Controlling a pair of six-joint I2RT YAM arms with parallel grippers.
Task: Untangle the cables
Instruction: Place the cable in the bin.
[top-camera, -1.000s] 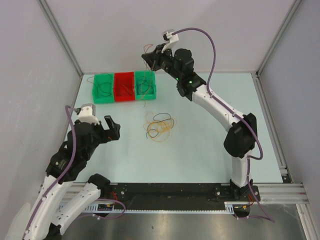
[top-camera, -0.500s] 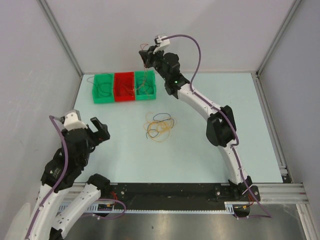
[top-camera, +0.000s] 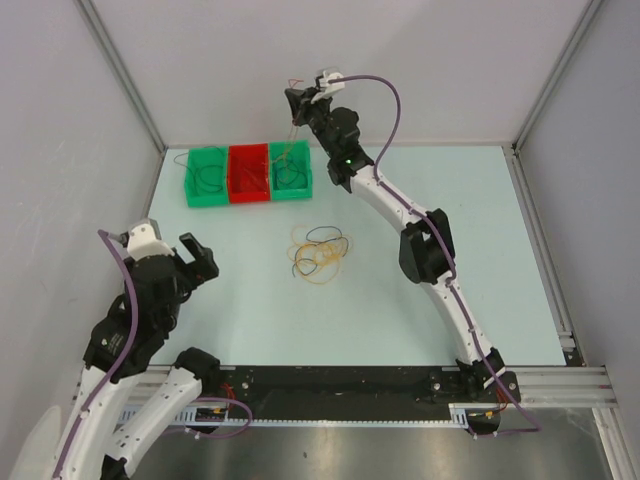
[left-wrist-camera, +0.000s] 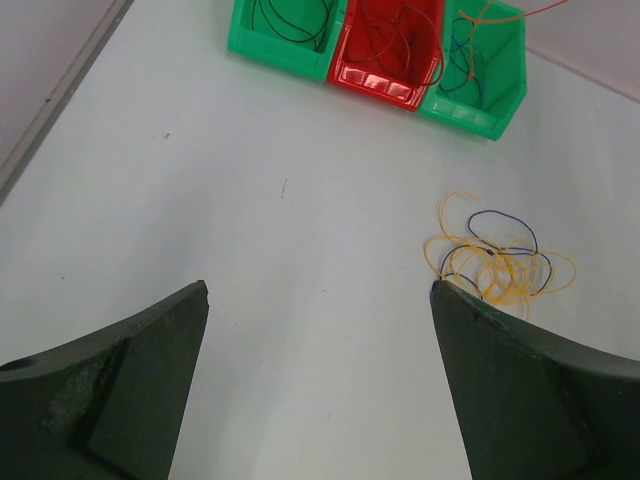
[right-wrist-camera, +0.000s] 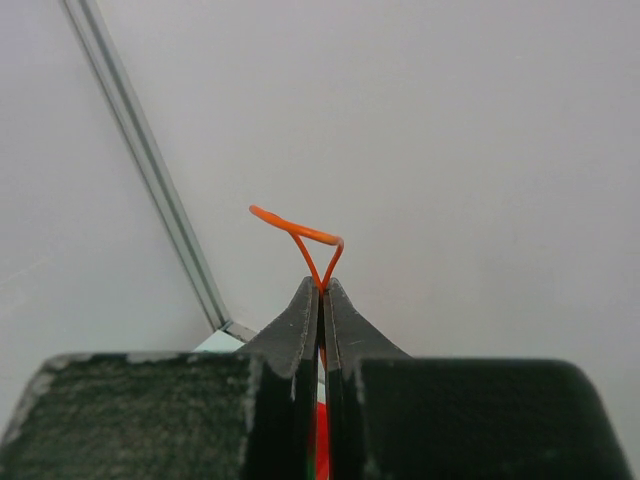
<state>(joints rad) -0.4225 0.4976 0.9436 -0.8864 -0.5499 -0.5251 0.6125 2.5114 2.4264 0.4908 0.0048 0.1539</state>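
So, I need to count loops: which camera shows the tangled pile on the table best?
The left wrist view: the pile is close and unobstructed, with yellow and blue loops distinct. The top external view shows it whole but small. The right wrist view does not show it.

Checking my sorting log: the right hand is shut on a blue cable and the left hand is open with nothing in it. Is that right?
Not quite: the cable in the shut right hand is orange, not blue; the right wrist view shows it. The left hand is open with nothing in it.
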